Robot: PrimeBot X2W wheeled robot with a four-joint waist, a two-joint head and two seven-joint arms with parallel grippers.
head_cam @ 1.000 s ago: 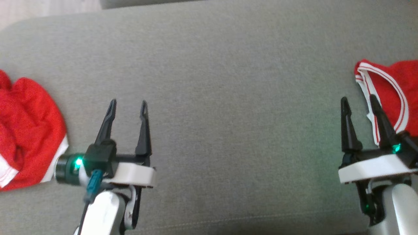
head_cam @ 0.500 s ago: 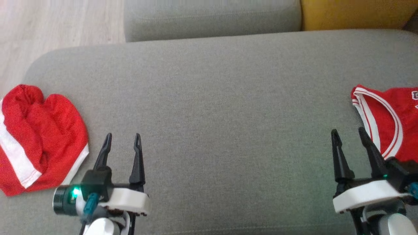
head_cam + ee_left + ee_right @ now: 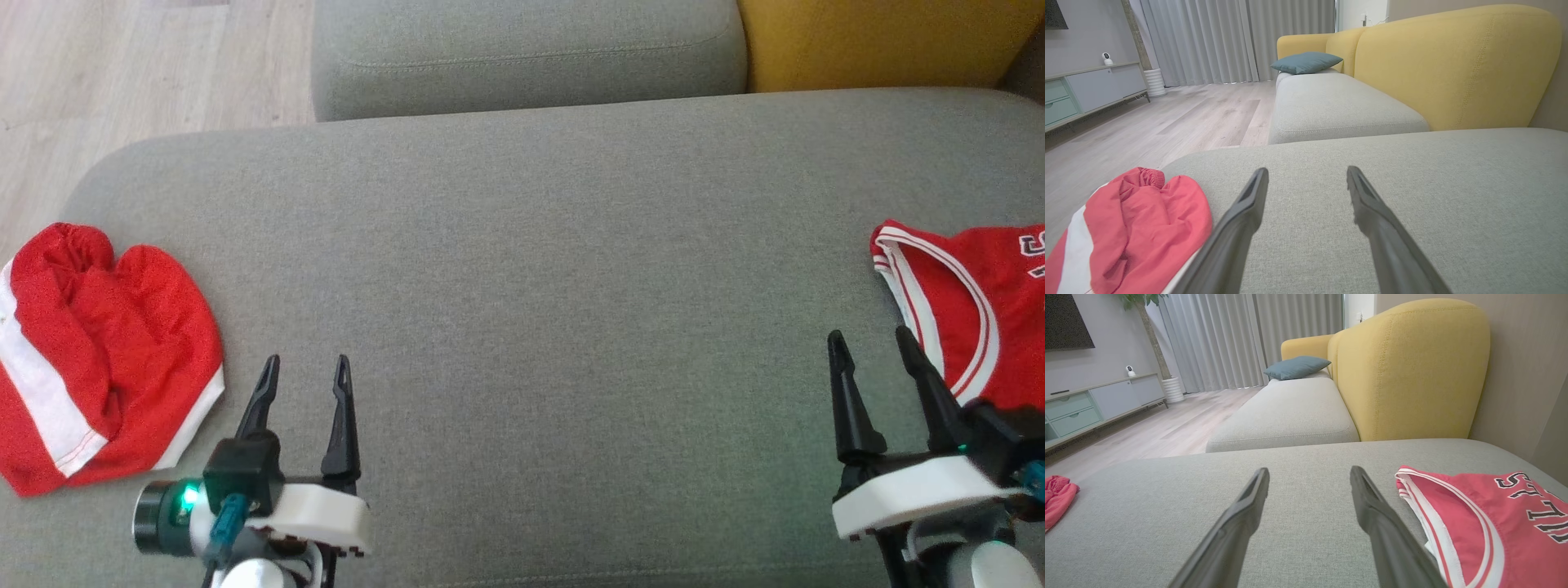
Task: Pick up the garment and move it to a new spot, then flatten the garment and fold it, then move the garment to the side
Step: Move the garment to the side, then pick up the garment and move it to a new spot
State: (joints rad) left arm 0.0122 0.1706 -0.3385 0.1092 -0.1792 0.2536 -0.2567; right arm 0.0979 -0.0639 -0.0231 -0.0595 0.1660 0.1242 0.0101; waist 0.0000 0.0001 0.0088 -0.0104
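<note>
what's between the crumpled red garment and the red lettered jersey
Head view: only bare grey fabric cushion between the crumpled red garment and red lettered jersey, with open left gripper and right gripper above it.

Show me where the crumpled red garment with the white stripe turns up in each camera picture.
Head view: the crumpled red garment lies at the left edge on the grey cushion, beside the left gripper.
Left wrist view: lower left corner.
Right wrist view: a small bit at the far left edge.
Shared landmark: the yellow sofa back.
</note>
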